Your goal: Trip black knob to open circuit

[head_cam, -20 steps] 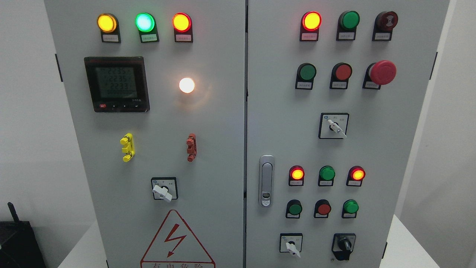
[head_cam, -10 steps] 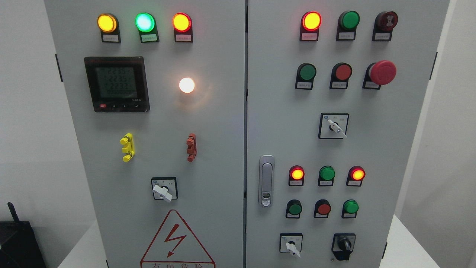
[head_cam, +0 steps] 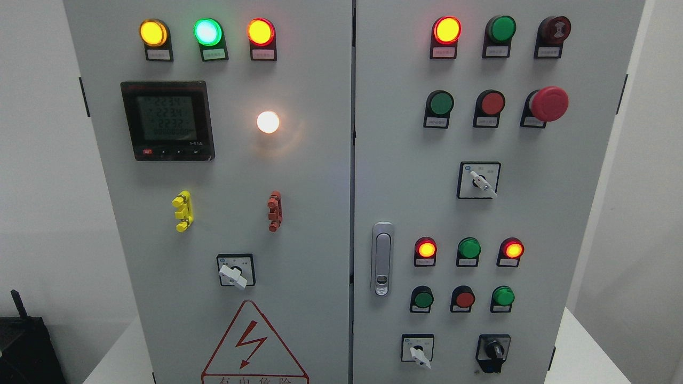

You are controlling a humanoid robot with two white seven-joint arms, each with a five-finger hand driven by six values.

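Grey sheet-metal cabinet fills my head view, and neither robot hand appears in it. I therefore cannot tell how the fingers of either hand stand, nor which arm is nearer the work.

Target location: the black knob (head_cam: 494, 350) sits at the bottom right of the right-hand door (head_cam: 560, 213), close to the lower picture edge. Its pointer stands roughly upright. Just to its left, apart from it, is a white-handled rotary selector (head_cam: 418, 353). Above the pair is a row of three small buttons, green (head_cam: 423, 298), red (head_cam: 464, 298) and green (head_cam: 503, 296). Above those are three lamps, of which the left (head_cam: 426, 249) and right (head_cam: 513, 249) glow red. The door latch handle (head_cam: 382, 259) stands near the centre seam, well left of the target.

Step in hand: I judge this to be the start of the task. The knob is untouched and no approach is visible.

Next move, in my estimate:
1. Bring one hand into view from below, most plausibly the right, since the target lies on that side.
2. Pinch the knob across its raised grip.
3. Rotate it to the trip position.

Caution: clearance to the neighbouring selector is tight, and the red mushroom emergency stop (head_cam: 548, 103) higher up must not be brushed.
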